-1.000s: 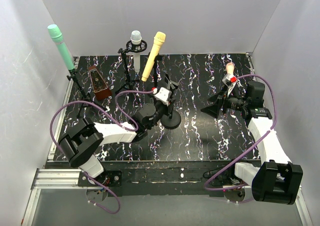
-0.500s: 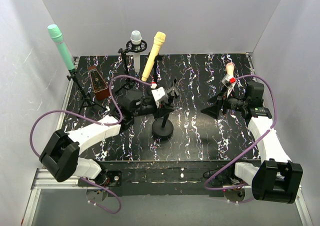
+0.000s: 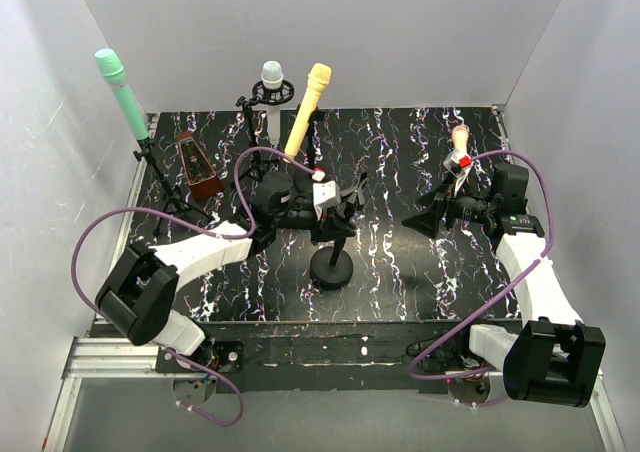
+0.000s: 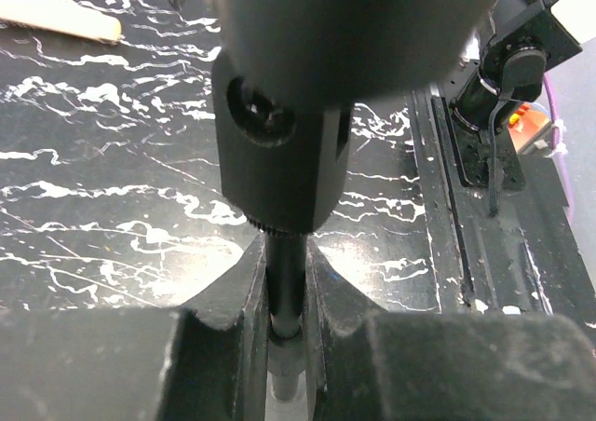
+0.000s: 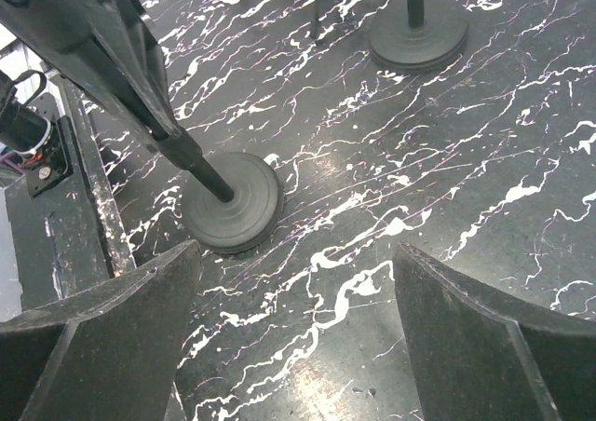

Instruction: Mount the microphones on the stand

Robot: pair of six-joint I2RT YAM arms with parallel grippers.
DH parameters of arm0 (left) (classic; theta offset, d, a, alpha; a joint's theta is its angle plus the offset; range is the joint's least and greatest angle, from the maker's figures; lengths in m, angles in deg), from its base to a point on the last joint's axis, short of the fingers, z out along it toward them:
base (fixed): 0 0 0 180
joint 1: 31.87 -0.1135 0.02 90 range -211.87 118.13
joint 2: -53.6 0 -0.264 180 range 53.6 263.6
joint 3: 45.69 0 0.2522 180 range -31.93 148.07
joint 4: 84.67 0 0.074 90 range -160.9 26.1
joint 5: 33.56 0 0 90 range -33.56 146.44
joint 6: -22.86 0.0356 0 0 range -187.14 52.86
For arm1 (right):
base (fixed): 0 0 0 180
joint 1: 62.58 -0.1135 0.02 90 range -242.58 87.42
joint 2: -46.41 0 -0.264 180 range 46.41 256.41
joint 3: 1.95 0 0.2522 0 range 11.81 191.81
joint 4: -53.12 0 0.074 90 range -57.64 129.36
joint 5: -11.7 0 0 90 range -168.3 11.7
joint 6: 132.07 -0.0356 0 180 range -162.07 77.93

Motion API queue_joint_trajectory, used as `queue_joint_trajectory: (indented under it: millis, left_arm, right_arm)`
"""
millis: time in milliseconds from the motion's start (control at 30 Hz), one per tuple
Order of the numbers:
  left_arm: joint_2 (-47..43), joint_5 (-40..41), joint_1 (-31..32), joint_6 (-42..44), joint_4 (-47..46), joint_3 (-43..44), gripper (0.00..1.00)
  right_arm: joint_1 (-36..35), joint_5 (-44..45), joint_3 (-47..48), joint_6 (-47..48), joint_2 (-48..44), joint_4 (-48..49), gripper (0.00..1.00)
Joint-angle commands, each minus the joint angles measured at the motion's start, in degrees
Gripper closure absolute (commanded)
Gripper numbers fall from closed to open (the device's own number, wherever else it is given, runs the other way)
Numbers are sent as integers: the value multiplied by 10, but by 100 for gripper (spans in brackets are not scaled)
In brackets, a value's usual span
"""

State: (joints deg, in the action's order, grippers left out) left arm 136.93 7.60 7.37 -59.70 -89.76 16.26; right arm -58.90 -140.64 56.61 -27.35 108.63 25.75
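Note:
My left gripper point(image 3: 338, 202) point(image 4: 284, 286) is shut on the thin pole of a black round-base stand point(image 3: 331, 268), just below its clip holder point(image 4: 279, 156). The peach-pink microphone point(image 3: 460, 136) point(image 4: 58, 17) lies on the table at the back right. The yellow microphone point(image 3: 306, 111), the white microphone point(image 3: 272, 76) and the mint green microphone point(image 3: 122, 91) sit up on stands at the back left. My right gripper point(image 3: 428, 208) point(image 5: 296, 253) stands open over bare table with nothing between its fingers. The held stand's base point(image 5: 233, 202) lies ahead of it to the left.
A brown wooden wedge-shaped box point(image 3: 198, 166) stands at the back left among tripod legs. Another round stand base point(image 5: 417, 33) sits farther off. White walls close in the table on three sides. Purple cables loop off both arms.
My left arm has swung and carried the round-base stand a little toward the near edge. The right arm has not moved.

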Motion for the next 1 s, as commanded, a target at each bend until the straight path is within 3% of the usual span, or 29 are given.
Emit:
queue_joint_trajectory:
  millis: [0,533,833,967]
  left_arm:
    - [18,-36,-5,-23,-85,29,100]
    - [26,-16,-5,33,-19,15,100]
    - [-31,50,-4,36,1,-20,69]
    - [-67,97,-4,42,18,-36,47]
  right_arm:
    - [3,-12,20,11,2,0,11]
    - [2,-13,22,24,9,-12,11]
    - [4,-11,25,30,12,-18,11]
    - [3,-12,25,31,12,-19,11]
